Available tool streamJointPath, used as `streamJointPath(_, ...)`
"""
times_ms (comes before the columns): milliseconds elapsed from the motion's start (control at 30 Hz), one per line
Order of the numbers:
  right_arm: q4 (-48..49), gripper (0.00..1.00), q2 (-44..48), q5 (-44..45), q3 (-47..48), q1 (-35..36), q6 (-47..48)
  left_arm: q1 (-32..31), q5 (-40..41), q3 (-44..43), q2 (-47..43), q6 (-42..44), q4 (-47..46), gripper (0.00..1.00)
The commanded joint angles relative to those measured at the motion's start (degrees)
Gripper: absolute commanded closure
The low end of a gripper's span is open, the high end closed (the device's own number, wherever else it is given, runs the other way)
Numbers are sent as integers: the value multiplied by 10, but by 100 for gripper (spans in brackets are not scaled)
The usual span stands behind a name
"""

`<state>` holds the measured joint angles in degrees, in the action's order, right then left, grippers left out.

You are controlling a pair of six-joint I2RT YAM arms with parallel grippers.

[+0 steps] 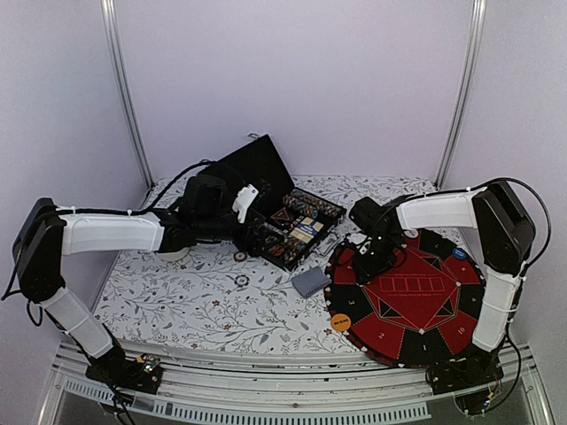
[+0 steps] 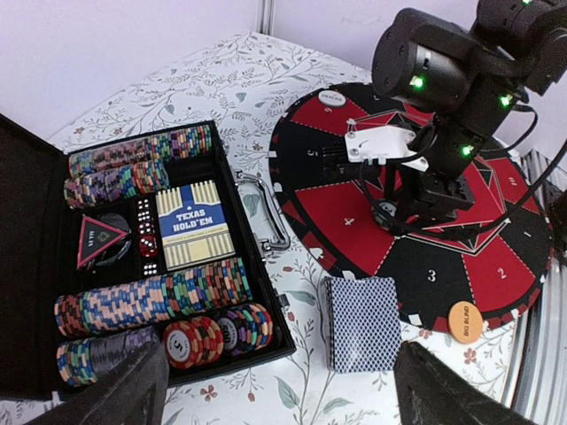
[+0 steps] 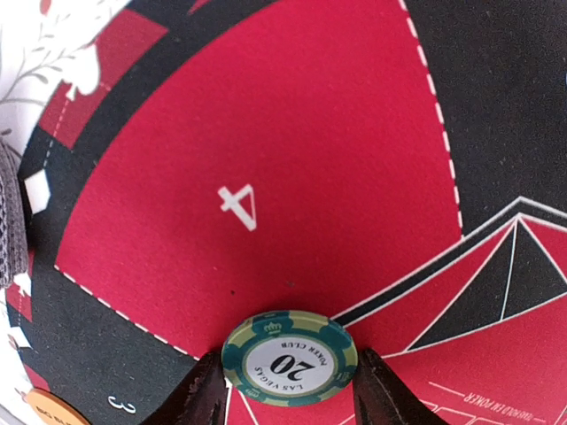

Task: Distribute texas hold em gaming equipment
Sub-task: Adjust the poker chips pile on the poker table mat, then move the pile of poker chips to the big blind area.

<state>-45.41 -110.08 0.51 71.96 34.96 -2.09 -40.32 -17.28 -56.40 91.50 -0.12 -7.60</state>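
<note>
Red mat (image 3: 266,133) marked "4"; chip (image 3: 290,357) reads "LAS VEGAS POKER CLUB".

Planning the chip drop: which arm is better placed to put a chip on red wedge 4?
Right. The right gripper grips a green chip over wedge 4; the left gripper hangs open and empty near the case.

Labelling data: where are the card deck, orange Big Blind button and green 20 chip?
card deck (image 2: 359,323), left wrist view, back's middle
orange Big Blind button (image 2: 464,320), left wrist view, face centre
green 20 chip (image 3: 290,357), right wrist view, white centre
</note>
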Motion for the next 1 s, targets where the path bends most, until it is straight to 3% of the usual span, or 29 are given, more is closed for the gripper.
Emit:
streamJointPath(0,-63,50,0,21,-22,3,-18,5,-1,6,-14,8,5,9)
streamJointPath(367,-73,51,14,2,-39,7,-14,6,1,9,-15,8,6,9)
streamJointPath(500,-63,19,23,-12,-36,6,-8,6,2,8,-15,9,6,9)
streamJointPath(533,-58,3,31,-9,-33,6,-6,6,2,8,-15,9,6,9)
streamJointPath(567,-54,1,39,-1,-31,6,-6,6,3,8,-16,9,8,9)
streamJointPath(700,-35,1,78,53,31,0,4,7,8,11,-22,14,9,9)
streamJointPath(867,122,1,159,125,40,-29,30,7,21,12,-28,15,8,3)
streamJointPath(967,195,1,209,166,10,-38,-58,7,25,16,-33,11,-5,2)
